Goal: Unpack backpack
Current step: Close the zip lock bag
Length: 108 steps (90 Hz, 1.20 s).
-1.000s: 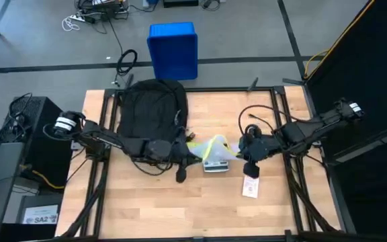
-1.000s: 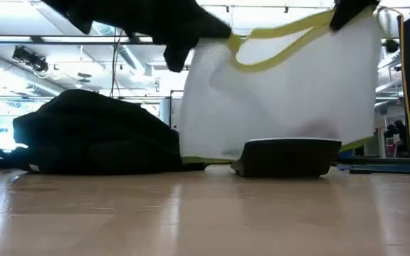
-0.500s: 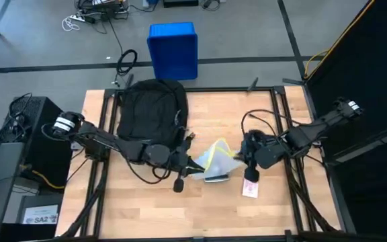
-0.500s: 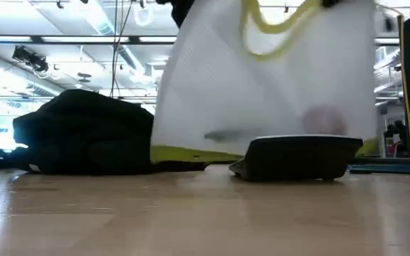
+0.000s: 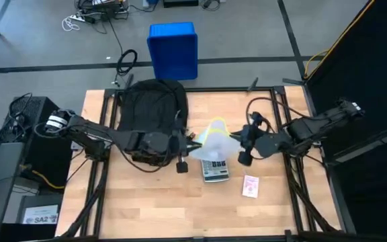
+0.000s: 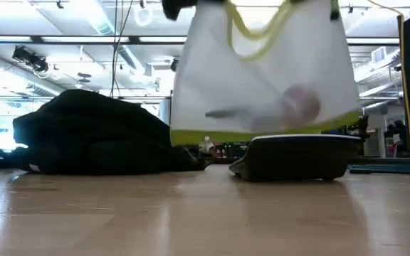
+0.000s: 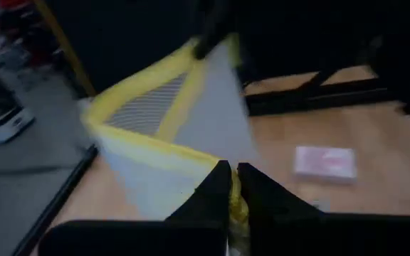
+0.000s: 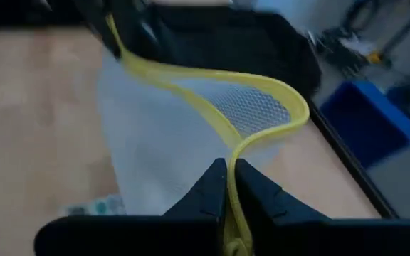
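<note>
While both arms reach toward the middle of the table [image 5: 146,208], a white mesh pouch [image 5: 213,142] with yellow trim hangs stretched between them, clear of the tabletop. The left gripper [image 7: 232,186] is pressed together on the yellow edging at one side of the pouch, its two dark fingers [image 7: 208,195] nearly meeting with the trim pinched between. The right gripper [image 8: 230,178] is likewise pinched on the yellow binding at the opposite side, which loops away from its fingertips around the pouch mouth. In the low view, the pouch [image 6: 262,78] shows a dim rounded shape and a thin dark streak inside; what they are cannot be told. Directly below it lies a calculator [image 5: 214,169], flat on the wood, its dark body [image 6: 297,158] visible under the pouch's lower yellow hem. A small pink-and-white card [image 5: 250,187] lies on the table near the calculator, apart from it. The backpack [image 5: 150,111] rests at the far-left part of the table, lying flat behind the left arm. A blue bin [image 5: 173,50] stands on the floor beyond the table.
</note>
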{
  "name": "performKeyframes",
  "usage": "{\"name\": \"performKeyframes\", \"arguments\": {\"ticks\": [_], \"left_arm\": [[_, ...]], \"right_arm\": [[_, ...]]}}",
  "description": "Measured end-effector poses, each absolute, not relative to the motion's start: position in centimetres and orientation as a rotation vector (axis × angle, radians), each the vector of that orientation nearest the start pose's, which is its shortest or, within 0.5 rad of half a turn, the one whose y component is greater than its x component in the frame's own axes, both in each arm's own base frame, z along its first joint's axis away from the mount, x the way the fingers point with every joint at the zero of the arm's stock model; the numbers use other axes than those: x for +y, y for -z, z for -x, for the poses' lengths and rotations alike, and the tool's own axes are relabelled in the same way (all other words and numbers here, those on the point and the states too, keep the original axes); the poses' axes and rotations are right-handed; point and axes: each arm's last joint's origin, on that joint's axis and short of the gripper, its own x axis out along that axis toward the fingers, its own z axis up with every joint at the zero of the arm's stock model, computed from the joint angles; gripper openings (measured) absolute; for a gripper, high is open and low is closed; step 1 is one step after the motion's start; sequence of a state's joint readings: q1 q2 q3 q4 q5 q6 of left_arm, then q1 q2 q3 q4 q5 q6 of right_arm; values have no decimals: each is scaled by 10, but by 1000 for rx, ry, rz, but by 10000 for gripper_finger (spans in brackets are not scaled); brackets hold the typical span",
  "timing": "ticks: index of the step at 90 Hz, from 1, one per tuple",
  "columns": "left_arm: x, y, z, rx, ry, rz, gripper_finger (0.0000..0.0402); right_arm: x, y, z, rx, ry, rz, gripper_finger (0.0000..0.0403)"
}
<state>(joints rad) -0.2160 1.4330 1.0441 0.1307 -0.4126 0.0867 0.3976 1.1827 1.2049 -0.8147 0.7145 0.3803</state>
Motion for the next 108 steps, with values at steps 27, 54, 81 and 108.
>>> {"name": "performKeyframes", "arguments": {"ticks": [27, 54, 81, 108], "left_arm": [[-37, -244, -305, 184, -194, -27, 0], [-24, -225, -294, 100, -191, 40, 0], [-24, -227, -295, 81, -180, 22, 0], [-24, -226, -295, 91, -178, 36, 0]], "right_arm": [[61, -295, -225, 781, 469, 27, 0], [52, -280, -226, 796, 519, 26, 0], [63, -306, -227, 722, 431, 60, 6], [85, -328, -224, 661, 306, 50, 98]]}}
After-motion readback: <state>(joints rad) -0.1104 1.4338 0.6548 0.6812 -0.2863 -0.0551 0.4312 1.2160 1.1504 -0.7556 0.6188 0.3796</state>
